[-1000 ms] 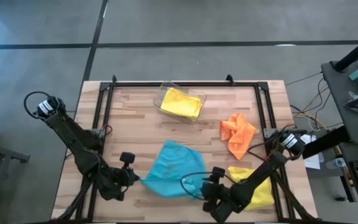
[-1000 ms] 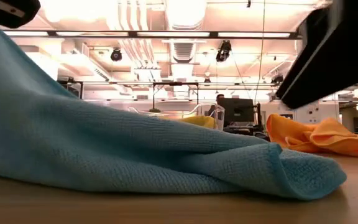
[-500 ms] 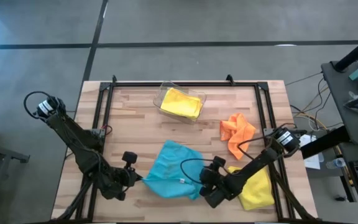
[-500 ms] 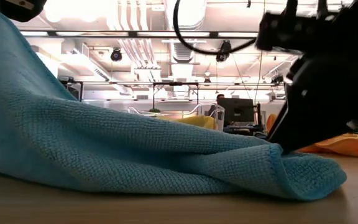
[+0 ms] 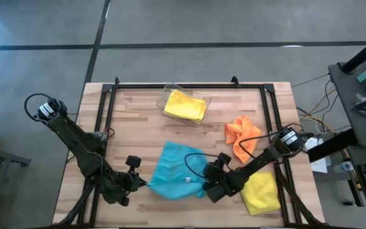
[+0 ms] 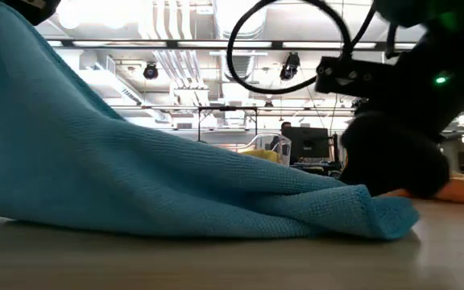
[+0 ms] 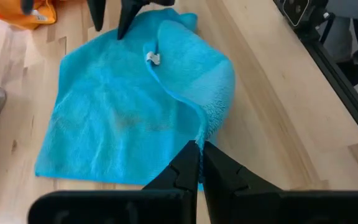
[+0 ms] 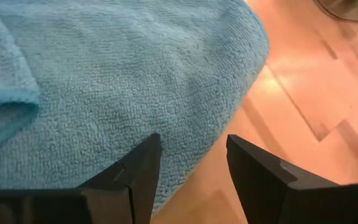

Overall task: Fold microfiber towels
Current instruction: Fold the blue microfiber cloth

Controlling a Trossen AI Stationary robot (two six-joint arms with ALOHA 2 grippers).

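Left gripper (image 5: 140, 183) clamped on blue towel (image 5: 178, 170) corner, near table front, lifted. Right gripper (image 5: 206, 188) has come down and back from nearer table front to blue edge, jaws parted, probably empty. Two-handed fold setting up.

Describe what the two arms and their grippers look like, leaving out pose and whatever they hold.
Both arms are dark, nearly black, built of slim jointed links. The left gripper has two tapered, wedge-shaped black fingers; the right gripper has two broad, flat, angular black fingers. A black cable loops above the right arm's wrist, where a small green light glows. A cable coil also sits at the left arm's base.
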